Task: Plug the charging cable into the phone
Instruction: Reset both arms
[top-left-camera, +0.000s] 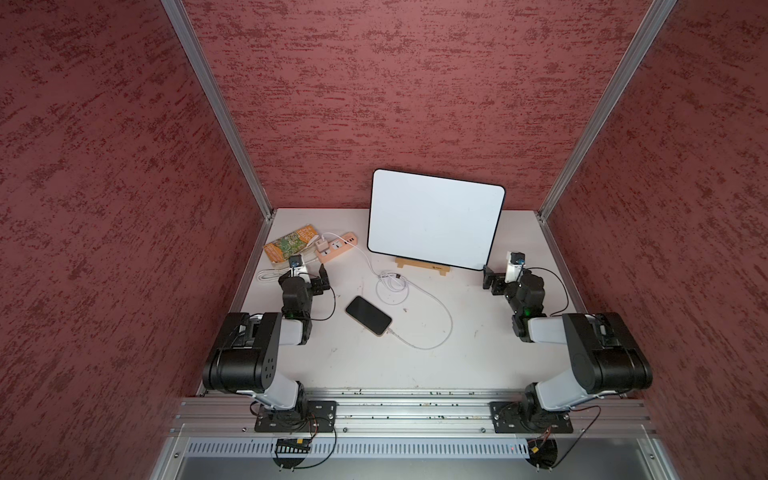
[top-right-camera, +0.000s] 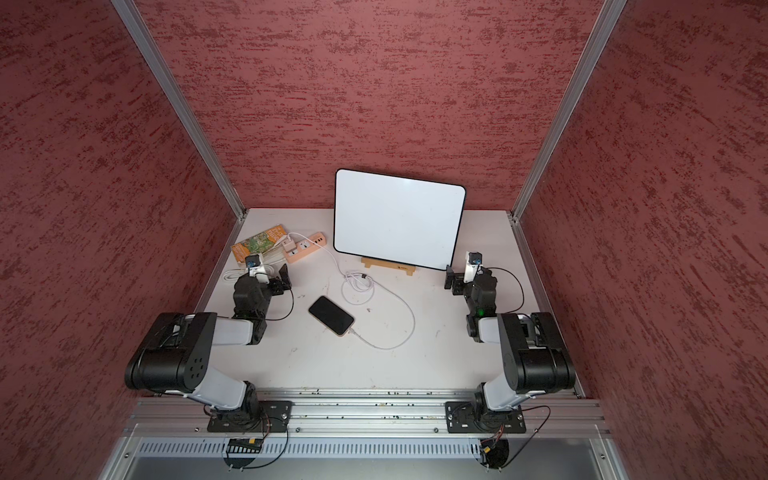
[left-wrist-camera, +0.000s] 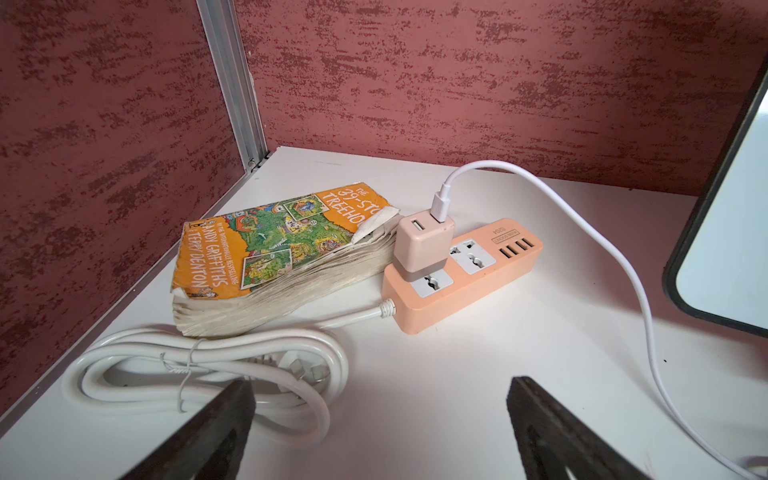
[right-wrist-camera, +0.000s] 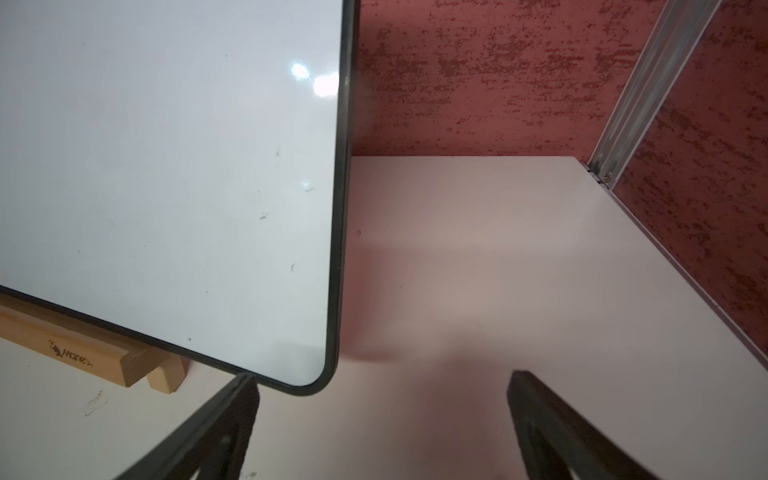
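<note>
We see the phone (top-left-camera: 368, 316) lying flat, screen up, near the middle of the table (top-left-camera: 478, 361), set at a slant between the two arms. The charging cable (top-left-camera: 390, 277) starts at the charger block (left-wrist-camera: 424, 245), which is plugged into the peach power strip (left-wrist-camera: 465, 286) at the far left. From there it runs toward us, makes a loose coil just beyond the phone, swings out in a wide loop and comes back to the phone's near short edge. There its tip meets the phone (in both top views it looks seated, though the joint is too small to be sure).

The left claw (left-wrist-camera: 380, 432) hangs with its fingers wide apart and nothing between them, near a bundled white cord (left-wrist-camera: 208, 365) and a worn paperback book (left-wrist-camera: 266, 245) just beside the power strip. The right claw (right-wrist-camera: 382, 432) is likewise spread and empty, at a lower corner of the white board (right-wrist-camera: 166, 166), which stands tilted back on a small wooden stand (right-wrist-camera: 83, 353). One finger shows right at that corner, and we cannot tell whether it touches. Neither claw touches the phone or the cable
</note>
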